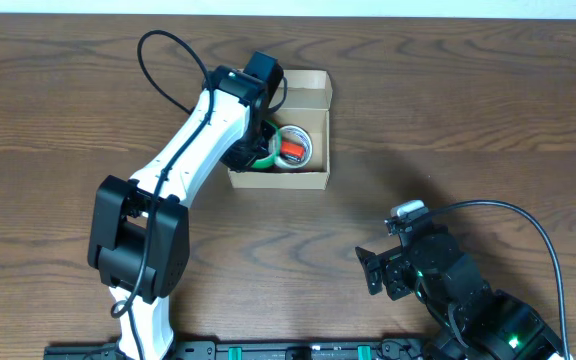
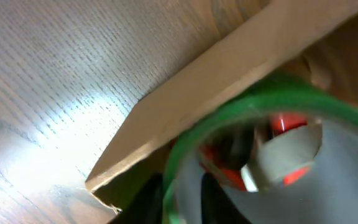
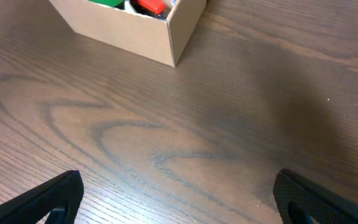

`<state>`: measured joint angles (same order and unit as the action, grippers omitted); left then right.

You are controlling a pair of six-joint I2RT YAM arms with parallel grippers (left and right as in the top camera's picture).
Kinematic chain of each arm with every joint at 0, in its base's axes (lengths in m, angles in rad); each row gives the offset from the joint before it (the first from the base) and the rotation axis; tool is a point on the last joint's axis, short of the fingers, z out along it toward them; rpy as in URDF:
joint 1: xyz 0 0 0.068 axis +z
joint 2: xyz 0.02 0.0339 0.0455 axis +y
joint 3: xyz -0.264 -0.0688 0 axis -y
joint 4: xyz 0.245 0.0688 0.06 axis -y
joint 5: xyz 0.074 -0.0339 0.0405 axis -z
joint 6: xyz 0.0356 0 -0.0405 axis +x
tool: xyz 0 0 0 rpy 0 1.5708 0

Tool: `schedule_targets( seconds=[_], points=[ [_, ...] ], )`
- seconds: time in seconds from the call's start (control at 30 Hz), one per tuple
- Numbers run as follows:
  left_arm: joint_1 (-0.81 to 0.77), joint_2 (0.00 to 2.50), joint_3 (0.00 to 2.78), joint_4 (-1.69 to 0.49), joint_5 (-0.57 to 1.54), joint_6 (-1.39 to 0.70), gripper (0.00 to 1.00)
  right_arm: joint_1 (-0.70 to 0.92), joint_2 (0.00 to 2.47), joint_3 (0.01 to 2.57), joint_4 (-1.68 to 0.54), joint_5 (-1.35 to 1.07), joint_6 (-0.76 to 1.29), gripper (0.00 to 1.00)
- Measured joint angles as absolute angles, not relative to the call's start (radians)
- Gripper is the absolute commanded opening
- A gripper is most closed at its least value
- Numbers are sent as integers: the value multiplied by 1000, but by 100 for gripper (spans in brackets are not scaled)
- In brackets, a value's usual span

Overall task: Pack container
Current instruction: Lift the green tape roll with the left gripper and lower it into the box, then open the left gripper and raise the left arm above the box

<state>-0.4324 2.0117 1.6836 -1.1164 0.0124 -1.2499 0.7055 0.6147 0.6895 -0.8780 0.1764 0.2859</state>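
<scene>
We find tape rolls (image 1: 296,147) in the container (image 1: 278,181) at 12 o'clock, lid (image 1: 308,85) unclosed; left gripper (image 1: 256,152) unreadable, right gripper (image 3: 179,186) spread, empty.

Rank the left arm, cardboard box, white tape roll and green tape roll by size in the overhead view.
1. left arm
2. cardboard box
3. white tape roll
The green tape roll is mostly hidden under the arm, so I cannot rank it against the white one.

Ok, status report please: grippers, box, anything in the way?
Left gripper inside box, at green roll; grip unclear. Right gripper open above table. Second roll in box. Nothing blocking.
</scene>
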Motion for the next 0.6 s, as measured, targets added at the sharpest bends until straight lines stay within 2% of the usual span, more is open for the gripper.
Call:
schedule_targets(
  seconds=[0.1, 0.27, 0.5, 0.6],
  points=[
    [-425, 2012, 1684, -1116, 6, -1258, 24, 706, 615, 690, -878, 176, 286, 99],
    [-422, 2012, 1684, -1116, -3, -1259, 38, 706, 615, 690, -878, 176, 286, 99],
    [-422, 2012, 1684, -1113, -3, -1263, 46, 706, 615, 690, -878, 176, 286, 99],
    [-422, 2012, 1684, -1111, -4, -1262, 61, 706, 615, 690, -878, 176, 286, 99]
  ],
)
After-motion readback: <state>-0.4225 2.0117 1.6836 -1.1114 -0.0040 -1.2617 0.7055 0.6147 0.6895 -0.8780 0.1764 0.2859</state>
